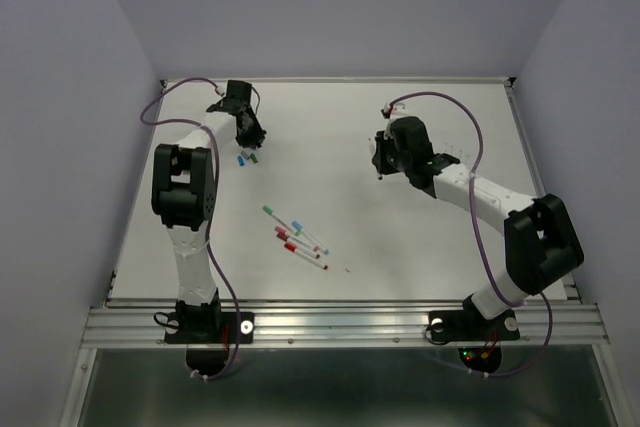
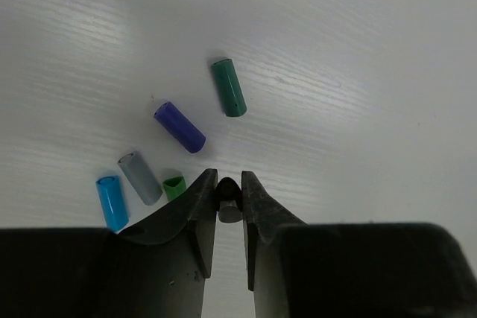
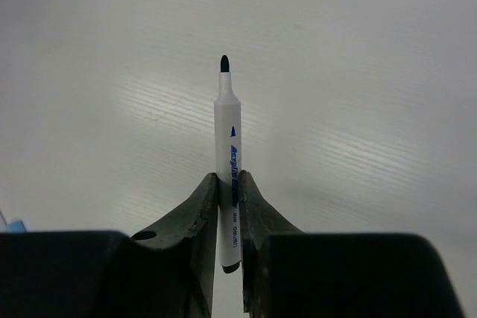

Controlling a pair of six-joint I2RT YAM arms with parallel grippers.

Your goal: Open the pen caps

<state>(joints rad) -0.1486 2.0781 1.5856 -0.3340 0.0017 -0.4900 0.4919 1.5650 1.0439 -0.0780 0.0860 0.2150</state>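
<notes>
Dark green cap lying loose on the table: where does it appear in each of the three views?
Top external: dark green cap, left of centre, hidden behind the left end effector.
Left wrist: upper middle, beyond the end effector.
Right wrist: not in it.
Shared landmark: the light blue cap, to its left in the left wrist view.

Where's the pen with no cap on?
The uncapped pen is clamped in the right gripper, dark tip pointing away in the right wrist view, over the table just right of centre, well apart from the pens lying mid-table.
</notes>
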